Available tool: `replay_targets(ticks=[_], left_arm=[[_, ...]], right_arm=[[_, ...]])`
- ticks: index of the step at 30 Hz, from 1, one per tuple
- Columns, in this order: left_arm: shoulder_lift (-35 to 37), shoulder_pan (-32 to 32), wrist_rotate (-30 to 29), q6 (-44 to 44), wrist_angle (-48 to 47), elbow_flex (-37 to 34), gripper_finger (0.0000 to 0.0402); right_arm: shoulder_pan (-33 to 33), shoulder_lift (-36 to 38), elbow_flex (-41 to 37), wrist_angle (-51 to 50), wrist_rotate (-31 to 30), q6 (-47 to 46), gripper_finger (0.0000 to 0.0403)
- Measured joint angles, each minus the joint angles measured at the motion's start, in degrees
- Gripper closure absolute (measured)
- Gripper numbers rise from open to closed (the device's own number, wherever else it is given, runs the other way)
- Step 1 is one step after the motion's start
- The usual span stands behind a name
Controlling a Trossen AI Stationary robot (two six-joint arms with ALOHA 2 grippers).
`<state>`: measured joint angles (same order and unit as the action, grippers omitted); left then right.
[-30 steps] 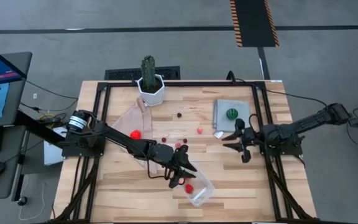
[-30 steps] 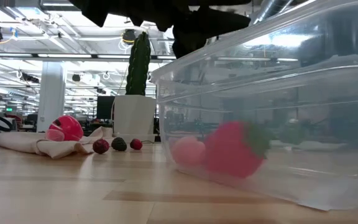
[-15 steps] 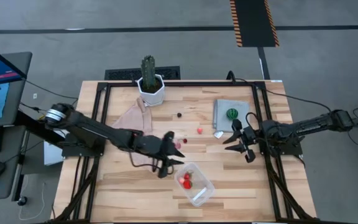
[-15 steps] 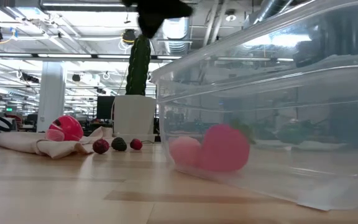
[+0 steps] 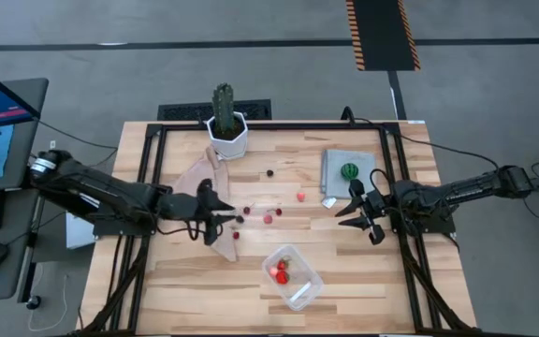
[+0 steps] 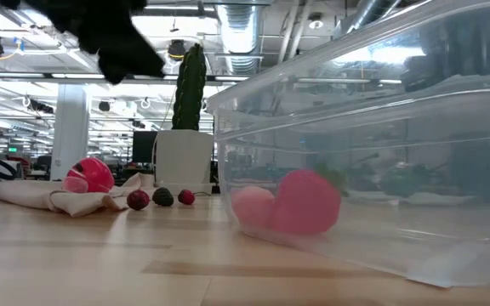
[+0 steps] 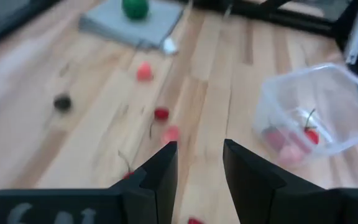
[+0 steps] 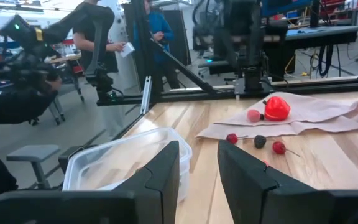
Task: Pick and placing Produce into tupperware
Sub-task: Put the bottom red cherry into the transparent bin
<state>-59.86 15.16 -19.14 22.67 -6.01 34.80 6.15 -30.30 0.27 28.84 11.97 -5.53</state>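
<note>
The tupperware is a clear tub near the table's near edge, with a red strawberry and a pink piece lying on its floor. Loose produce sits mid-table: red pieces, a dark berry, and a green ball on a grey mat. A red tomato-like piece rests on a beige cloth. My left gripper hovers open over the cloth's edge, left of the tub. My right gripper waits open at the table's right, near the mat.
A tall cactus in a white pot stands at the far edge. The beige cloth lies crumpled left of centre, with three berries beside it. The grey mat sits far right. Black frame rails border the table. People stand in the room beyond.
My left gripper has drawn back from above the tupperware toward the table's left edge and a little toward the far edge, ending over the cloth's edge. The strawberry inside the tub has rolled from a tilt and now lies still beside the pink piece.
</note>
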Motion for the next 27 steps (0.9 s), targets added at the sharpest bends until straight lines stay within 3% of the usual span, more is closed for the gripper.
replay_targets(ticks=[6, 14, 17, 22, 27], left_arm=[[-1.8, 0.7, 0.1, 3.6, 0.2, -4.3, 0.0283], [-7.9, 1.1, -6.7, 19.3, 1.2, -5.1, 0.0283], [-11.6, 1.3, -6.6, 22.1, 3.0, -5.2, 0.0280], [-17.1, 2.5, -4.1, 23.9, 10.5, -5.1, 0.0255], [-20.1, 4.1, -5.2, 25.9, 9.9, -4.2, 0.0222]], right_arm=[[0.0, 0.0, 0.0, 0.0, -0.4, -0.1, 0.0269], [0.2, 0.0, 0.0, -1.2, -0.5, -1.0, 0.0269], [0.2, 0.0, 0.0, -2.0, -0.5, -1.6, 0.0269], [0.2, 0.0, 0.0, -2.0, -0.5, -1.6, 0.0270], [0.2, 0.0, 0.0, -2.3, -0.5, -1.6, 0.0268]])
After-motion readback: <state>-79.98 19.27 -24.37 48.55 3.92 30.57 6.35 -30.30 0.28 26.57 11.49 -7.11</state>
